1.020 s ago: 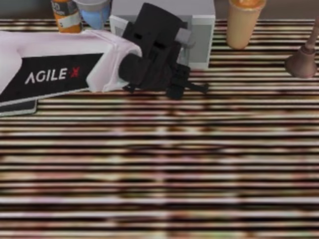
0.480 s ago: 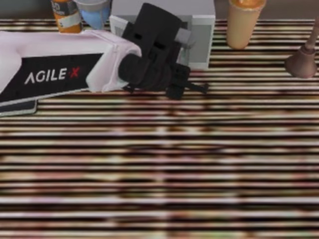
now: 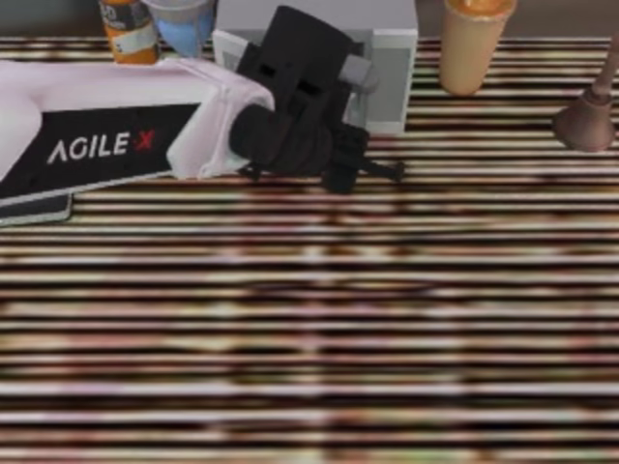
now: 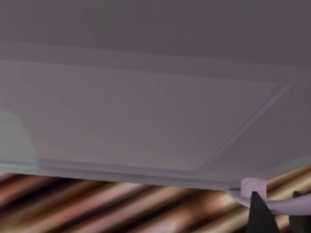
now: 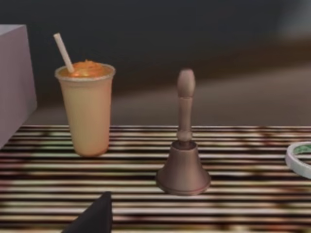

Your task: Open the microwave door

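Grey microwave door [image 4: 146, 121] against left end effector [image 3: 334, 145] (handle side).

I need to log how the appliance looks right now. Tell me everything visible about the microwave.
The microwave is a small light-grey box at the table's far edge, between a pale blue cup and a tan drink cup. Its plain grey side panel faces forward on the right. The microwave door, a grey framed panel with a large window, fills the left wrist view. The left gripper is in front, covering much of it.

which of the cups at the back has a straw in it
The tan cup, right of the microwave beside the bell; a white straw sticks from its orange top. The blue cup left of the microwave shows none.
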Robot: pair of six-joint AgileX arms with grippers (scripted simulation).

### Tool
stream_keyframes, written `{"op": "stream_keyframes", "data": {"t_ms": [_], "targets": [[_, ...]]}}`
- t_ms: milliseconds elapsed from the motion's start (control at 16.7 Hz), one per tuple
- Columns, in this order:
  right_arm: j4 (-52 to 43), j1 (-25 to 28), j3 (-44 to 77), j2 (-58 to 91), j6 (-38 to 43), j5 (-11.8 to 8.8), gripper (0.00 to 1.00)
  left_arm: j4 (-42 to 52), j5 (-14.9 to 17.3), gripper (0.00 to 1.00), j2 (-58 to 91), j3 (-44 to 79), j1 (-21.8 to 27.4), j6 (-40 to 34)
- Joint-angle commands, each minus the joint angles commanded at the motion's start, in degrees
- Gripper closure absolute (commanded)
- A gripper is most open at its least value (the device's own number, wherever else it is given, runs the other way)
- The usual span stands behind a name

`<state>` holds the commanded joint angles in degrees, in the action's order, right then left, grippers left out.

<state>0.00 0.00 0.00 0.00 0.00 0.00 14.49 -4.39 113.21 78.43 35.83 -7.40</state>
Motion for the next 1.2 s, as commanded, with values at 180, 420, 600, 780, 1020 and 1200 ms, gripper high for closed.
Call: {"op": "stream_keyframes", "data": {"t_ms": [180,420,600,780,1020,1200], "targets": [[0.00,0.00,0.00,0.00,0.00,0.00,0.00,-0.06,0.85,1.00,-0.18,-0.47,0.19,0.31],[0.00,0.00,0.00,0.00,0.00,0.00,0.00,-0.71,1.94,1.00,-1.28,-1.86,-0.73,2.26],[0.00,0.00,0.00,0.00,0.00,0.00,0.00,-0.70,1.94,1.00,-1.28,-1.86,-0.73,2.27],[0.00,0.00,0.00,0.00,0.00,0.00,0.00,-0.70,1.94,1.00,-1.28,-1.86,-0.73,2.27],[0.00,0.00,0.00,0.00,0.00,0.00,0.00,-0.70,1.94,1.00,-1.28,-1.86,-0.73,2.27],[0.00,0.00,0.00,0.00,0.00,0.00,0.00,-0.70,1.94,1.00,-1.28,-1.86,-0.73,2.27]]}}
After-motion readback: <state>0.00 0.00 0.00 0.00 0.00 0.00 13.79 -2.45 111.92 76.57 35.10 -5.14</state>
